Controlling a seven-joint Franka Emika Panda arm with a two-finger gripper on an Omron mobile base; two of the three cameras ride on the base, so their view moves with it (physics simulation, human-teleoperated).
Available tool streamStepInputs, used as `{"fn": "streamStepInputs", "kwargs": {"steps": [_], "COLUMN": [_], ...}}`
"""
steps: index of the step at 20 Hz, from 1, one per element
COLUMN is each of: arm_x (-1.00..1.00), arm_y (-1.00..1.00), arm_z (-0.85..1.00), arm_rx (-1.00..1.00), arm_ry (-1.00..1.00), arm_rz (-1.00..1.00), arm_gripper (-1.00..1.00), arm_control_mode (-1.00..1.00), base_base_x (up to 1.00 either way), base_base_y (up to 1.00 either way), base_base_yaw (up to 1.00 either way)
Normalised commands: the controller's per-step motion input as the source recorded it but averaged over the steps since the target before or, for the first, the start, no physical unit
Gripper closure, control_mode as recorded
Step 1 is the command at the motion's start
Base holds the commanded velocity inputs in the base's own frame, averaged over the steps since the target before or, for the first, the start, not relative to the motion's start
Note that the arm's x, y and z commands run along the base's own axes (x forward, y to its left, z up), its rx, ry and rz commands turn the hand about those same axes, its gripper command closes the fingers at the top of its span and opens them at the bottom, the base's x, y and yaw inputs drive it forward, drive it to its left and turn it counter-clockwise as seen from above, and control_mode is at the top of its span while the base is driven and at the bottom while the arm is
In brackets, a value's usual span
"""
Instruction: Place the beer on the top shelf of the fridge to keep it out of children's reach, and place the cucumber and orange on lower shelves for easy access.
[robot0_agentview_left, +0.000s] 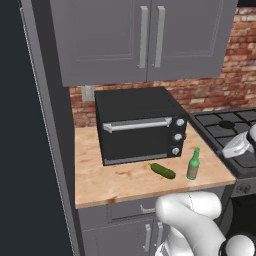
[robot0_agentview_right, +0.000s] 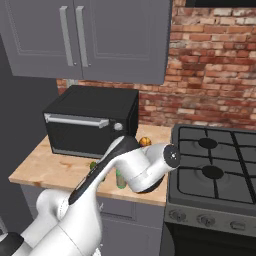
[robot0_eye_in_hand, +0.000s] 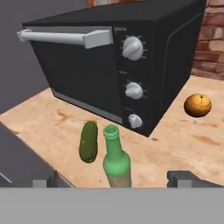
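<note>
One beer (robot0_eye_in_hand: 117, 162) upright ahead of the spread tips of the empty gripper (robot0_eye_in_hand: 114, 180).

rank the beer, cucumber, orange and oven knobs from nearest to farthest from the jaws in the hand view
1. beer: upright, just ahead, beyond the open jaws of the gripper.
2. cucumber: lying on the counter just left of the bottle.
3. oven knobs: behind both, on the black oven's front.
4. orange: far right, beside the oven; close to call against the knobs.

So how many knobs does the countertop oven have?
3, stacked down its right front edge: top knob, middle knob, bottom knob. No others visible on the oven.
</note>
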Motion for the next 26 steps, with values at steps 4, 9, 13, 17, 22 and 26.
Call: {"fn": "streamStepInputs", "kwargs": {"steps": [4,9,13,17,22,26], "arm_x": [0.0,0.0,0.0,0.01,0.07,0.07], "arm_y": [0.0,0.0,0.0,0.0,0.03,0.12], "arm_z": [-0.35,-0.28,-0.21,-0.15,-0.09,-0.06], "arm_rx": [0.06,0.08,0.09,0.1,0.1,0.08], "arm_ry": [-0.16,-0.13,-0.1,-0.05,-0.02,0.0], "arm_rz": [0.1,0.05,0.03,0.03,0.03,0.03], "arm_gripper": [-1.0,-1.0,-1.0,-1.0,-1.0,-1.0], "arm_control_mode": [-1.0,-1.0,-1.0,-1.0,-1.0,-1.0], "base_base_x": [0.0,0.0,0.0,0.0,0.0,0.0], "base_base_y": [0.0,0.0,0.0,0.0,0.0,0.0], "base_base_yaw": [0.0,0.0,0.0,0.0,0.0,0.0]}}
